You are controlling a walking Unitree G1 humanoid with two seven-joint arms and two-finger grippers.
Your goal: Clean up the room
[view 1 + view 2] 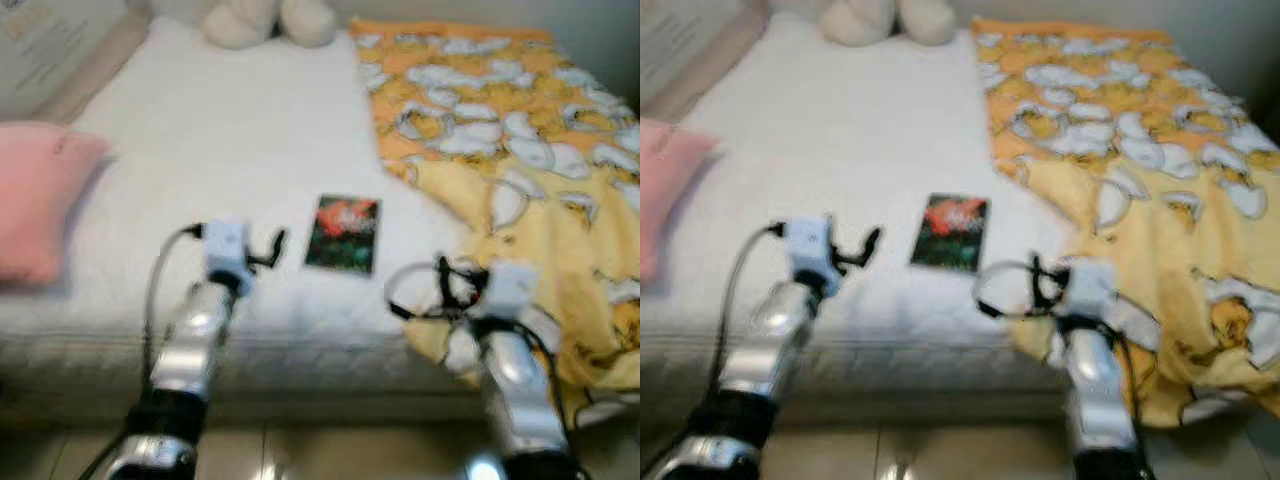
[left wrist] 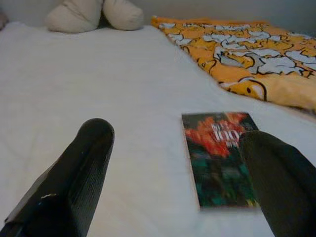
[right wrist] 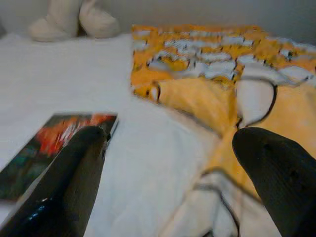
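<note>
Pillow (image 1: pixel 35 200) of pink sat far left on the bed (image 1: pixel 230 130). Next came the left gripper (image 2: pixel 177 182), fingers (image 2: pixel 74 173) spread and empty, the book (image 1: pixel 343 233) lying flat just beyond. The right gripper (image 3: pixel 168 173), also spread empty, hovered by the yellow blanket (image 1: pixel 510 130). I judged the thin book hard to pinch: fingers might skid off the cover or snag the sheet instead.

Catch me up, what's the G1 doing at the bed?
It stands at the bed's near edge with both arms raised over the mattress. The left claw is open, aimed at a book lying flat on the white sheet. The right claw is open too, by the yellow blanket's edge. Neither holds anything.
</note>
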